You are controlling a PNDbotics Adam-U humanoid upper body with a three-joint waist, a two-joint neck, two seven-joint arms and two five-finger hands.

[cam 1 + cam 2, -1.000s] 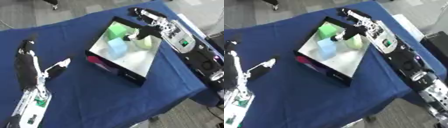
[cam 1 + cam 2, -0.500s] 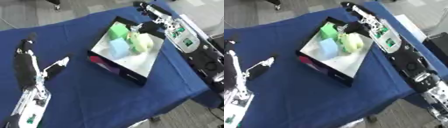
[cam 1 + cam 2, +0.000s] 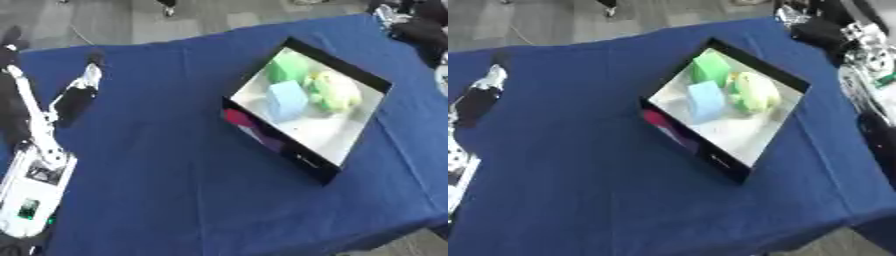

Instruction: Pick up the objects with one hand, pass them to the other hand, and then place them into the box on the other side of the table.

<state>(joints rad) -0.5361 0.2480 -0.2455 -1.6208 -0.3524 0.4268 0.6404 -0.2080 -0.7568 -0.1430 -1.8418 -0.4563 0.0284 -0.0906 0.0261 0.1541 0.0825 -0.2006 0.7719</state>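
A blue cloth [image 3: 175, 190] covered the counter, lying askew in view. Beyond its far edge ran a grey floor [image 3: 131, 20] under even light.

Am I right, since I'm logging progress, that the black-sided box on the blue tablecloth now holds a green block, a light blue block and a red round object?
Not quite. The black-sided box on the blue tablecloth holds a green block and a light blue block, but the round object is yellow-green, not red, as the left eye view shows.
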